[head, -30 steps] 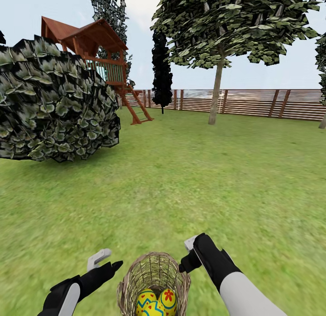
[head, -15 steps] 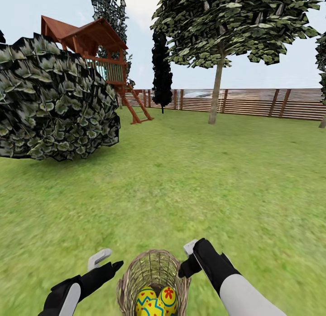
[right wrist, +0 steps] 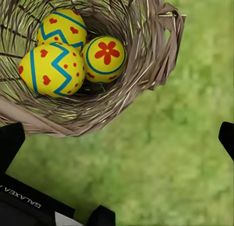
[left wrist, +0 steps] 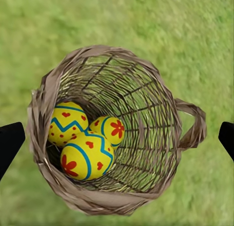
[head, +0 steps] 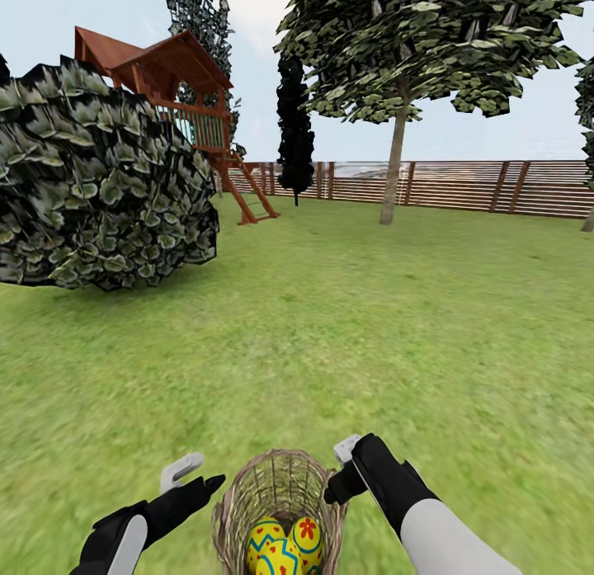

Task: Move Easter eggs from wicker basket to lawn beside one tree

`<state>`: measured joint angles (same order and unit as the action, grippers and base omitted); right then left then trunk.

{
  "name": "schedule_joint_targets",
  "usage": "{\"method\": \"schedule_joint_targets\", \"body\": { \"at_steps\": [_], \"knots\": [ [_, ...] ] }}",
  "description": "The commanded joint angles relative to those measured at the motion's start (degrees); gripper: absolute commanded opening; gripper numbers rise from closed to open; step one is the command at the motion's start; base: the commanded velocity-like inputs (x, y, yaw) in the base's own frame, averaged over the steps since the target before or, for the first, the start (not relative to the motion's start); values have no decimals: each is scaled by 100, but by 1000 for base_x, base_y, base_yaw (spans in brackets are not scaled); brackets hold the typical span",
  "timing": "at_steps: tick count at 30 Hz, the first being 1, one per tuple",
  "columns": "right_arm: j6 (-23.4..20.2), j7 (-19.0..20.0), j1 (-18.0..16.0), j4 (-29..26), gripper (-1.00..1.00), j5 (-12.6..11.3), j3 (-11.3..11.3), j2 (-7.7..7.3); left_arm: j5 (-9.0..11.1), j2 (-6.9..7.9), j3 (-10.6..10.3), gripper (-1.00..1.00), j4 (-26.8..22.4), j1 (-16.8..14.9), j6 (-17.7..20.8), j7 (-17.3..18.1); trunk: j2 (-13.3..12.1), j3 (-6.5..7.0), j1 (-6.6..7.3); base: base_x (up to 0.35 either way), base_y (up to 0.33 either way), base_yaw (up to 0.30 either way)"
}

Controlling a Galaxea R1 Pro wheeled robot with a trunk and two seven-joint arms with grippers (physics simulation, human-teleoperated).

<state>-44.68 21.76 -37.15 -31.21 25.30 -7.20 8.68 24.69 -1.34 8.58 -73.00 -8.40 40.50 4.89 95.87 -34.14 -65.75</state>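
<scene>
L gripper (head: pixel 196 473) & R gripper (head: pixel 340 468) both released, flanking wicker basket (head: pixel 247 497) on lawn (head: pixel 346 327); three Easter eggs (left wrist: pixel 85 138) sitting between them (inside basket).

The head camera looks forward and down across the lawn (head: pixel 346 327) toward the fence (head: pixel 462 186), with the wicker basket (head: pixel 280 497) low in front between the left gripper (head: pixel 191 473) and right gripper (head: pixel 342 468). The left wrist camera sits close above the basket (left wrist: pixel 112 133), facing straight down into it. The right wrist camera looks down from beside the basket's handle (right wrist: pixel 168 38), nearer still. All three views share the basket and its eggs (left wrist: pixel 80 141)
</scene>
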Motion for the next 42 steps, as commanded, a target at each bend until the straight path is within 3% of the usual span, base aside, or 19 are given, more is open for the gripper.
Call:
{"method": "schedule_joint_targets", "body": {
  "at_steps": [1, 42],
  "knots": [
    [-10, 44, -3, -13, 100, 59, -9, -3, -6, -7, 21, 100, -4, -4, 37, 35, 45, -25, -22, 0, 0, 0],
    [12, 48, -3, 1, 100, 88, -18, 2, -7, -7, 13, 100, -4, -4, 37, 33, 1689, -1096, -923, 0, 0, 0]
  ]
}}
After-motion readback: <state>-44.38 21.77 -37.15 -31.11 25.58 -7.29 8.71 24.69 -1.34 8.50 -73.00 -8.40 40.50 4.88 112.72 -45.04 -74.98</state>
